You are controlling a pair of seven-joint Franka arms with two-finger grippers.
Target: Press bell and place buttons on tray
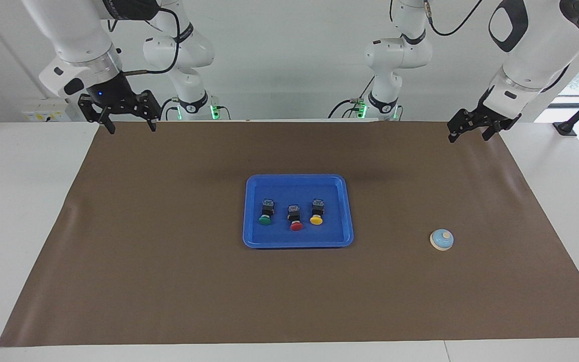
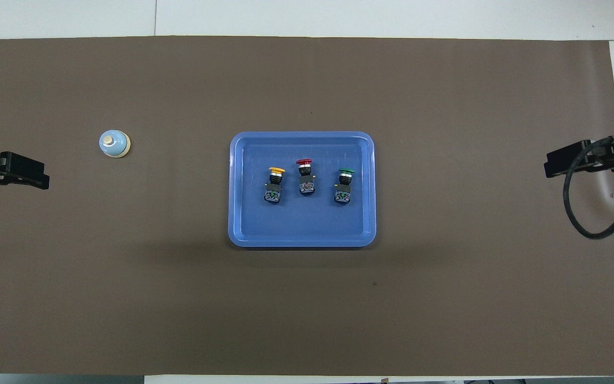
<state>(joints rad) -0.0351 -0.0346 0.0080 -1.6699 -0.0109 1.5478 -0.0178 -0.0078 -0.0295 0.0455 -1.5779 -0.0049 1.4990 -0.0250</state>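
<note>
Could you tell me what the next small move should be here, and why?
Probably none beyond parking: the green button, red button and yellow button lie in the tray, and the left gripper and right gripper hang open, empty.
</note>
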